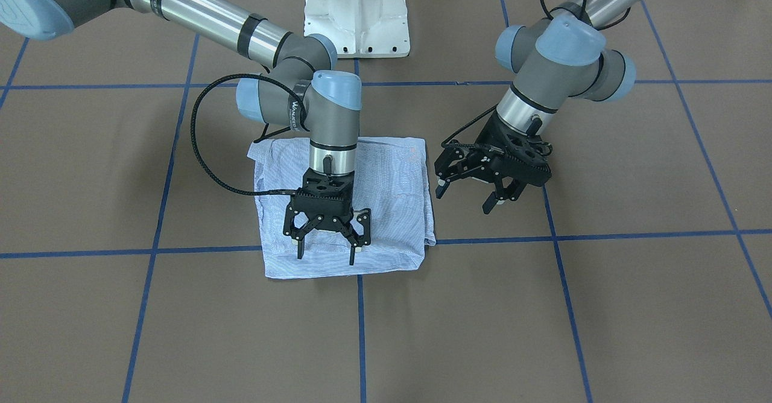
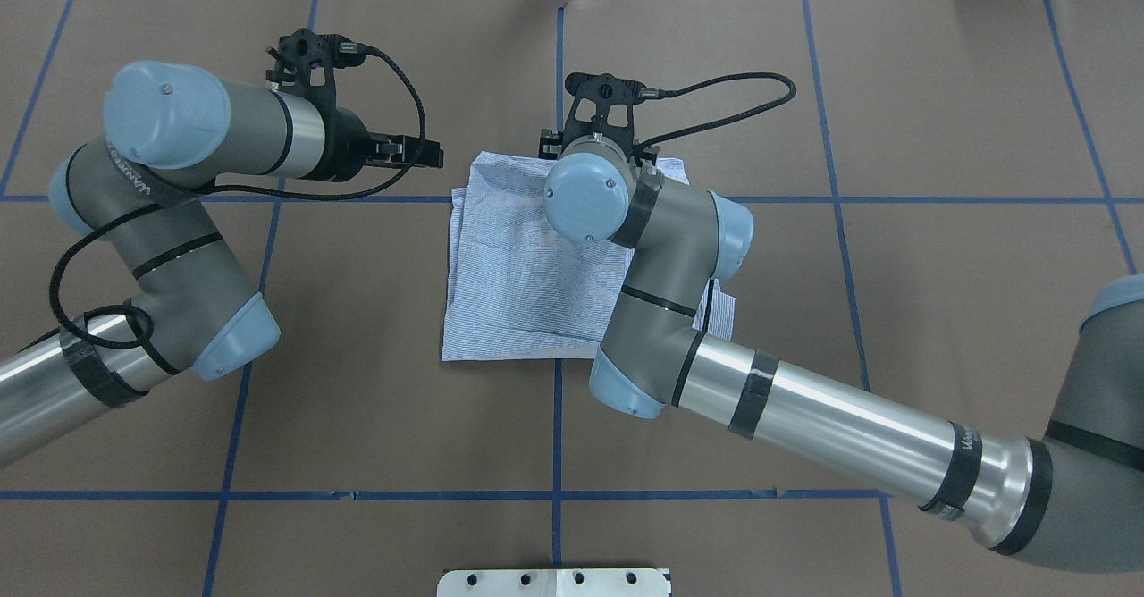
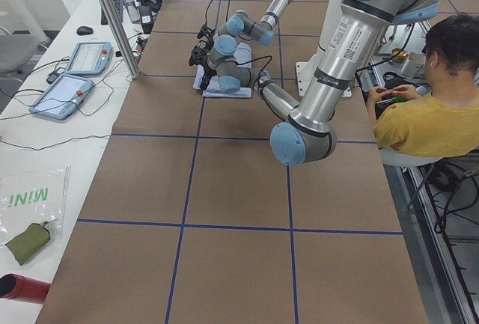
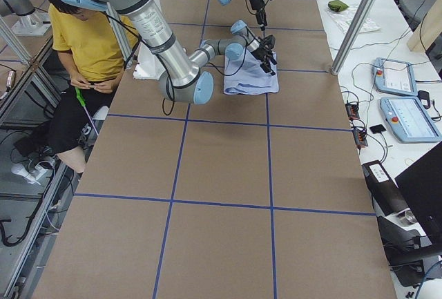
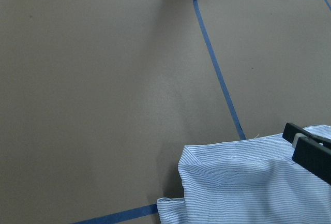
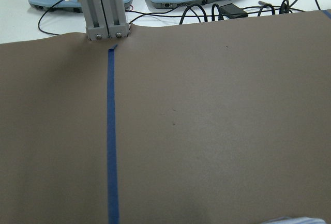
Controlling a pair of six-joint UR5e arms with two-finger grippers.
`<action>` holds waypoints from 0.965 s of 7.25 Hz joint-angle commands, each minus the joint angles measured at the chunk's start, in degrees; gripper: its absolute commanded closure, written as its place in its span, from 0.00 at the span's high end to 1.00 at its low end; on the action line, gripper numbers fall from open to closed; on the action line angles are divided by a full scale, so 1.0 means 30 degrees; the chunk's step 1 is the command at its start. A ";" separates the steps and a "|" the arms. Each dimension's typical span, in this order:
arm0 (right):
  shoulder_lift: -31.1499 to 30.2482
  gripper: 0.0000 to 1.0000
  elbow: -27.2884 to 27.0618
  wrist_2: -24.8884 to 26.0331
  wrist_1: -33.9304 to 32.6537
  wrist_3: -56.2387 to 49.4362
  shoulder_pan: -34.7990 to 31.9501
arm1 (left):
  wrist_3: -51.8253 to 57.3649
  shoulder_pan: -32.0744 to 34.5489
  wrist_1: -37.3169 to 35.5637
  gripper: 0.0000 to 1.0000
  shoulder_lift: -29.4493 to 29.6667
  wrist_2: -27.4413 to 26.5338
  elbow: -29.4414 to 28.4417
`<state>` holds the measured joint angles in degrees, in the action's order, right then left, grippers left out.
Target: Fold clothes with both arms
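Roughly at the middle of the brown table (image 1: 543, 318), crossed by blue tape lines (image 1: 603, 235), a light blue-and-white striped shirt (image 1: 392, 210) lies folded into a rumpled, almost square bundle with layered edges.

The front-facing view shows both tools plainly. The right gripper (image 1: 327, 252) slants down over the shirt's near edge, fingers spread wide and holding nothing; whether its tips touch the cloth cannot be told. The left gripper (image 1: 464, 201), also spread wide and empty, hangs tilted just beside the shirt.

From overhead, the right wrist only partly hides its own fingers. The left wrist camera shows a creased shirt corner (image 5: 243, 182) and one black fingertip (image 5: 310, 149). The side view adds a seated person (image 3: 430, 114) in yellow.
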<state>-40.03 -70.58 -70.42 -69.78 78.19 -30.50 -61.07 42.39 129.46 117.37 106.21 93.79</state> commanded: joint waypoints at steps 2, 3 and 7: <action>-0.1005 1.00 -0.3787 -0.5604 -0.3783 -0.0338 -0.2100 | 0.0170 0.0253 -0.2297 1.00 -0.3046 0.1247 0.4781; -0.2434 1.00 -0.6969 -0.7185 -0.6712 -0.1937 -0.2949 | 0.1446 0.0254 -0.4837 1.00 -0.3928 0.1247 0.7209; -1.0337 1.00 -1.4701 -1.3898 -1.1254 -1.5274 -0.9588 | 1.2208 0.3843 -1.0220 1.00 -0.7151 0.1509 1.1335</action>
<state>-63.42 -110.86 -106.96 -102.04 46.00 -52.27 -35.66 49.42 101.36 98.80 110.19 126.54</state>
